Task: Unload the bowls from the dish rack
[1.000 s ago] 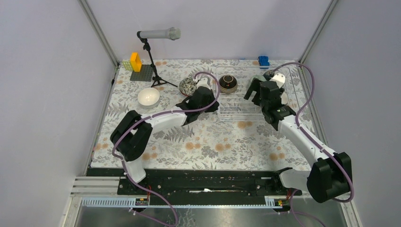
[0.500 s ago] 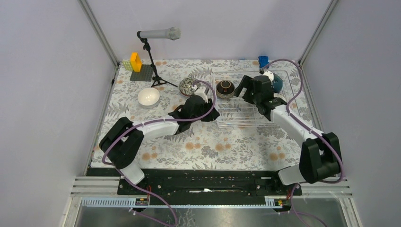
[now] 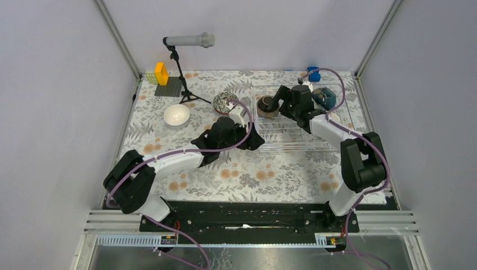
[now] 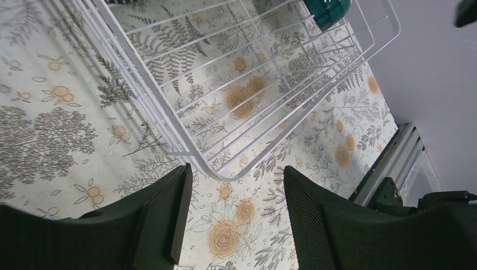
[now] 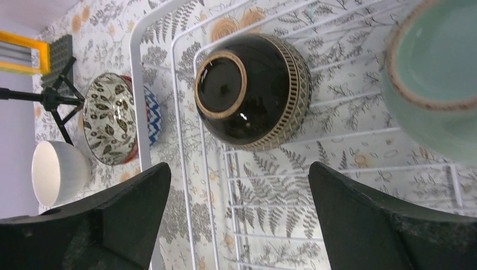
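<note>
The white wire dish rack (image 3: 292,147) stands at the back right of the table. A dark brown bowl (image 3: 266,106) lies upside down in its left end, and a teal bowl (image 3: 326,98) sits in its far right end. My right gripper (image 3: 275,103) hovers open just right of the dark brown bowl (image 5: 253,90), with a mint green bowl (image 5: 439,79) beside it. My left gripper (image 3: 254,140) stands open and empty over the rack's near left corner (image 4: 185,143). Outside the rack sit a grey floral-patterned bowl (image 3: 225,101), stacked on a blue-and-white one (image 5: 153,115), and a white bowl (image 3: 176,115).
A microphone on a black tripod (image 3: 183,67) stands at the back left, next to yellow and green blocks on a dark plate (image 3: 162,79). A blue object (image 3: 313,72) sits behind the rack. Grey walls close in both sides.
My left gripper has opened and moved from the rack's left edge to its near left corner. My right arm has shifted a little left over the rack to the dark brown bowl.
</note>
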Available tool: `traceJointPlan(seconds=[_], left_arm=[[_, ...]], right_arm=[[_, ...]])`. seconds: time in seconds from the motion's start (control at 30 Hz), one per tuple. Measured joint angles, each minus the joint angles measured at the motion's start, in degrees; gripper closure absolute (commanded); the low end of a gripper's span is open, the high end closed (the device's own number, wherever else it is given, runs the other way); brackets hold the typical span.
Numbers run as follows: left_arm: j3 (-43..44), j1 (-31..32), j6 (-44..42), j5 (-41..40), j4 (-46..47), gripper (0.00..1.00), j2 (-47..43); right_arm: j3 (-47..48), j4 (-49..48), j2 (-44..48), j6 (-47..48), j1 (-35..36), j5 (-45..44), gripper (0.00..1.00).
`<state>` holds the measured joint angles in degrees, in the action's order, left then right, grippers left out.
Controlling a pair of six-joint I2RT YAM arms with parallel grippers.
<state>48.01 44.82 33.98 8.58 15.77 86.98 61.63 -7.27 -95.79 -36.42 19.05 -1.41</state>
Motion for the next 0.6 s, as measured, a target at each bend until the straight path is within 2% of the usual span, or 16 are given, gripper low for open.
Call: traceJointPlan(seconds=[0.3, 0.6], left_arm=[[-4.6, 0.0, -1.1, -8.3, -4.2, 0.23, -11.3], [-12.6, 0.0, 0.8, -17.2, -7.9, 0.20, -22.4]], right_arm=[[4.7, -3.0, -6.8, -3.4, 0.0, -1.3, 0.00], [6.3, -5.1, -12.2, -7.0, 0.0, -3.1, 0.00]])
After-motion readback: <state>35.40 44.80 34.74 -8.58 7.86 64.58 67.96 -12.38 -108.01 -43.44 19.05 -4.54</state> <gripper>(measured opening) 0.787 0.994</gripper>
